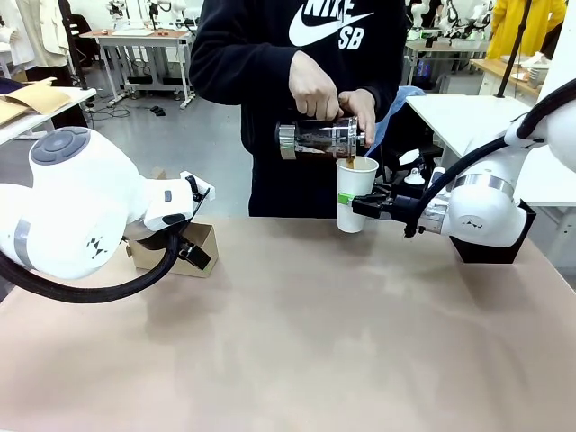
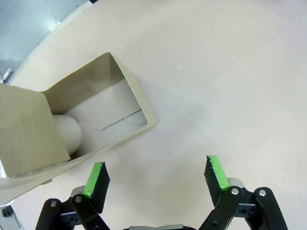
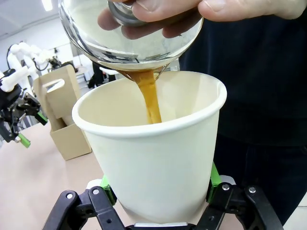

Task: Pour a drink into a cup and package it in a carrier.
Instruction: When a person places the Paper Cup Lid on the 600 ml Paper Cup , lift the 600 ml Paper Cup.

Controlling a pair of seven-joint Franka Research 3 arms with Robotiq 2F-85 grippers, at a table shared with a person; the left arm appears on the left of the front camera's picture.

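A person's hands tip a clear glass press pot (image 1: 315, 138) over the white paper cup (image 1: 355, 193), and a brown stream of the drink (image 3: 149, 98) runs into it. My right gripper (image 1: 360, 205) is shut on the cup's side and holds it upright just above the table. In the right wrist view the cup (image 3: 158, 163) stands between my green pads (image 3: 212, 178) under the pot (image 3: 129, 33). The brown cardboard carrier (image 1: 202, 243) sits at the table's left. My left gripper (image 2: 156, 175) hangs open just beside the carrier (image 2: 120, 96), touching nothing.
A black box (image 1: 490, 247) stands behind my right arm at the table's right edge, with small white items (image 1: 414, 175) beyond it. The person stands at the far edge. The tan tabletop (image 1: 297, 342) stretches bare toward the front.
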